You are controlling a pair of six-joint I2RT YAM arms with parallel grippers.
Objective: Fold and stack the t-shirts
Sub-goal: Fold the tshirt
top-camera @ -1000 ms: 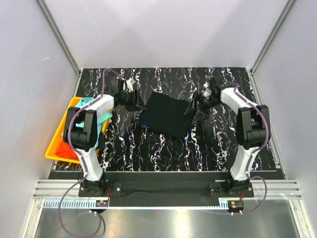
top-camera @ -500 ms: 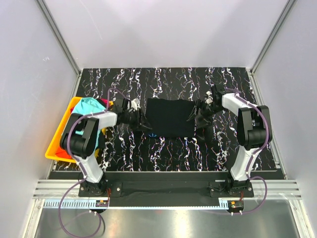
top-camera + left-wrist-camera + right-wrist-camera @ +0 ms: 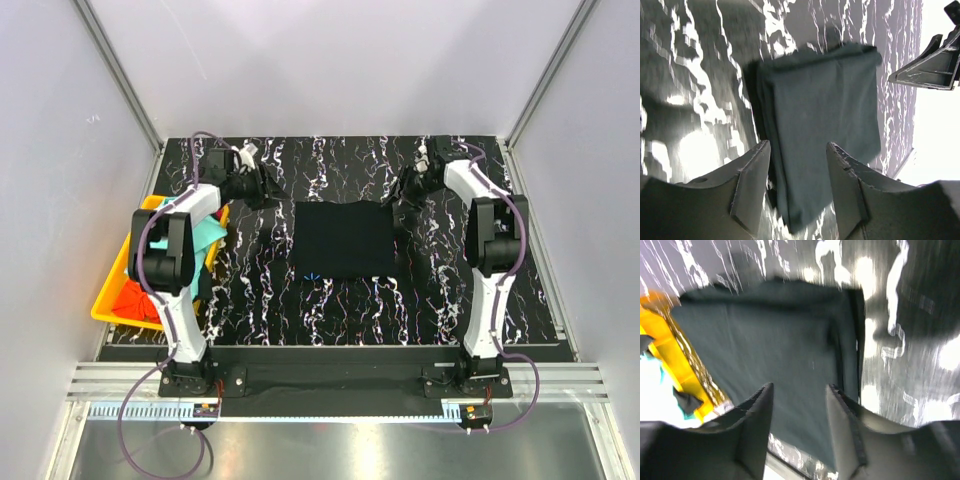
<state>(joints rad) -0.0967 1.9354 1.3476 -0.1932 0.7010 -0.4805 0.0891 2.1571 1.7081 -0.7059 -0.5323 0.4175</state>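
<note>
Left gripper (image 3: 262, 188) and right gripper (image 3: 403, 196) are hovering partly open, holding nothing, at ten and two o'clock of the black t-shirt (image 3: 342, 240), which is lying folded mid-table (image 3: 250, 295). For a square fold, I'd be pinching matching corners together.

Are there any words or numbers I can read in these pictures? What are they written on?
No words, numbers or signs can be read in any view.
Black t-shirt: plain cloth; a tiny blue mark at its near edge is too small to read.
Yellow bin: no label showing.
Table: only white marble streaks, no writing.
</note>
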